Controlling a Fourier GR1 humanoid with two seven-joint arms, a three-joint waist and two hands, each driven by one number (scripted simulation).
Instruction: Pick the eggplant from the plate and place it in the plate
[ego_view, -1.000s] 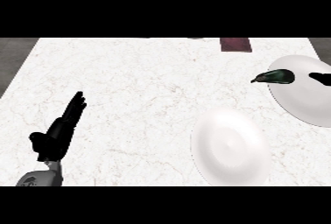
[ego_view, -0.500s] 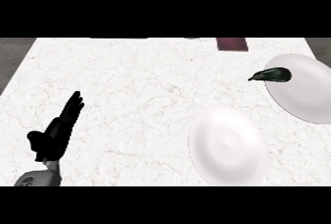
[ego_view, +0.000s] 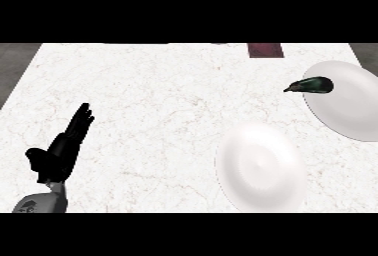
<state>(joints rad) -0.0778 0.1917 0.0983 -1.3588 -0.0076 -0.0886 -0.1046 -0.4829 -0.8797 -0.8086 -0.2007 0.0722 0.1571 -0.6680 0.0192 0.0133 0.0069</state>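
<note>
now the eggplant (ego_view: 310, 85) lies on the far plate's (ego_view: 351, 107) rim at two o'clock; the near plate (ego_view: 260, 167) sits at five. left hand (ego_view: 63, 150), fingers straight together, rests at eight on the counter (ego_view: 162, 100).

Nothing readable here, honestly: no labels, brands, numbers or signs on anything in the head view.
</note>
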